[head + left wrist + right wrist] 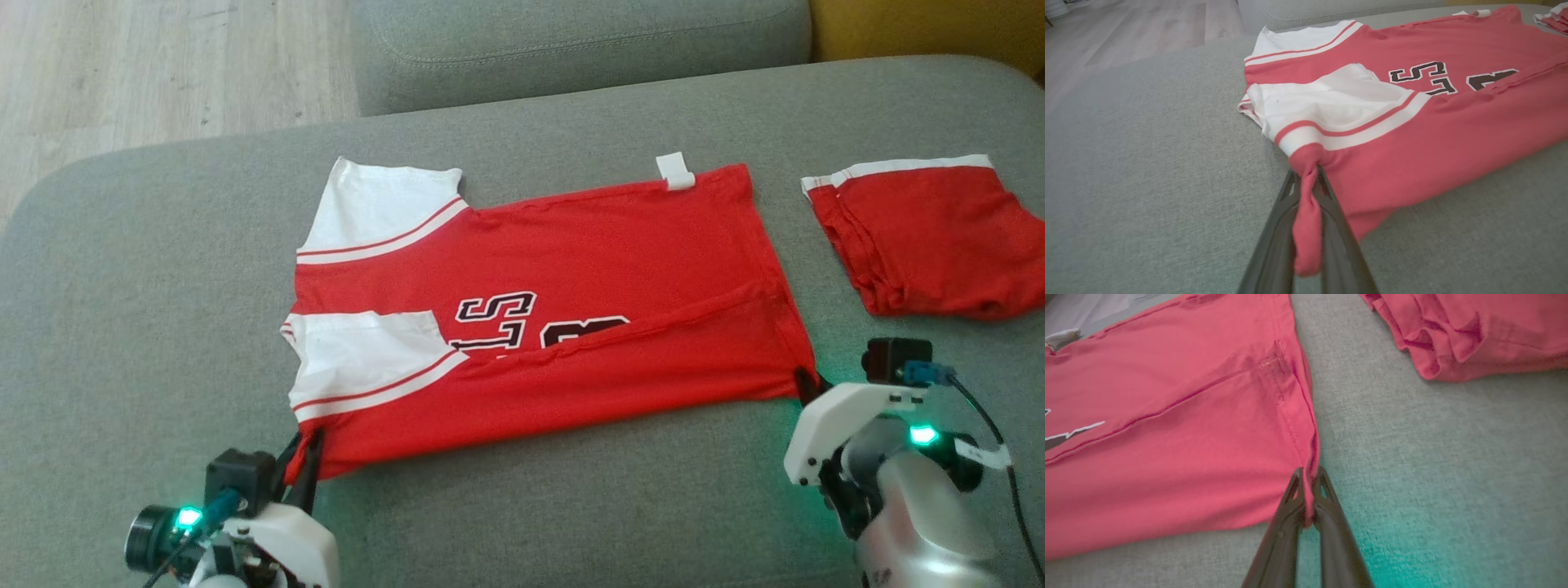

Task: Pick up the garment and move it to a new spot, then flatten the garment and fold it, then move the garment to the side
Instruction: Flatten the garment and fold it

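The garment [571,327] is a red jersey with white sleeves and black lettering, lying sideways on the grey sofa seat [163,310], its near long edge folded up over the front. My left gripper [306,453] is shut on the near left corner by the sleeve; in the left wrist view a twist of red cloth [1306,204] runs between the fingers of that left gripper [1306,173]. My right gripper [808,384] is shut on the near right hem corner, and the right wrist view shows the right gripper [1309,475] pinching the hem [1306,428].
A second red garment with white trim [931,237] lies folded at the right of the seat, also in the right wrist view as a red bundle [1474,330]. The sofa backrest [571,41] runs along the far side. Wooden floor [147,65] lies beyond the seat's left edge.
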